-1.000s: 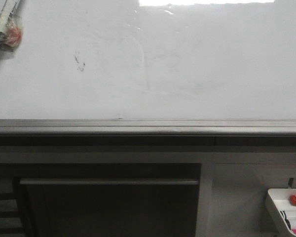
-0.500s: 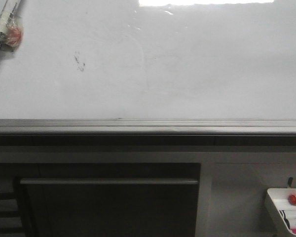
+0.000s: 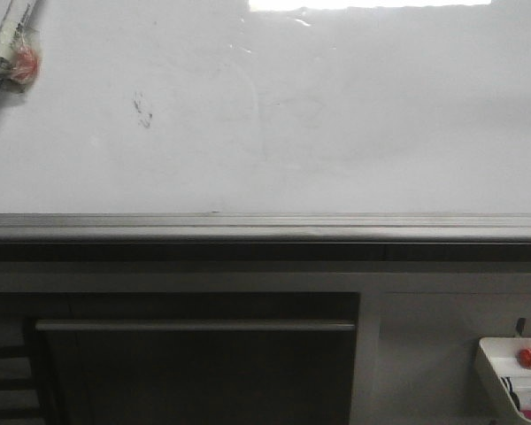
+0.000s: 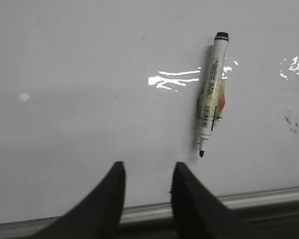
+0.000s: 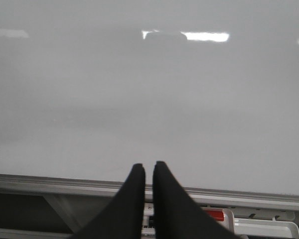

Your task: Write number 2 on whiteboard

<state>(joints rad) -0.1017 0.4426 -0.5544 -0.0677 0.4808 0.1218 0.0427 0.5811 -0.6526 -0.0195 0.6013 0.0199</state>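
Observation:
The whiteboard (image 3: 336,133) fills the upper front view, glossy white, with a grey rail (image 3: 265,227) along its near edge and faint erased traces. No number 2 shows on it. A white uncapped marker (image 4: 213,94) with a black tip and a taped orange patch lies on the board (image 4: 89,99); it also shows at the front view's far left (image 3: 2,53). My left gripper (image 4: 147,169) is open and empty, short of the marker, over the rail. My right gripper (image 5: 149,167) is shut and empty over the board's (image 5: 149,99) near edge.
Small dark smudge specks (image 3: 142,109) mark the board right of the marker. A small white marker tray (image 3: 516,376) with a red-capped item sits below the board at the right; it also shows in the right wrist view (image 5: 259,224). A dark cabinet front (image 3: 195,354) lies below the rail.

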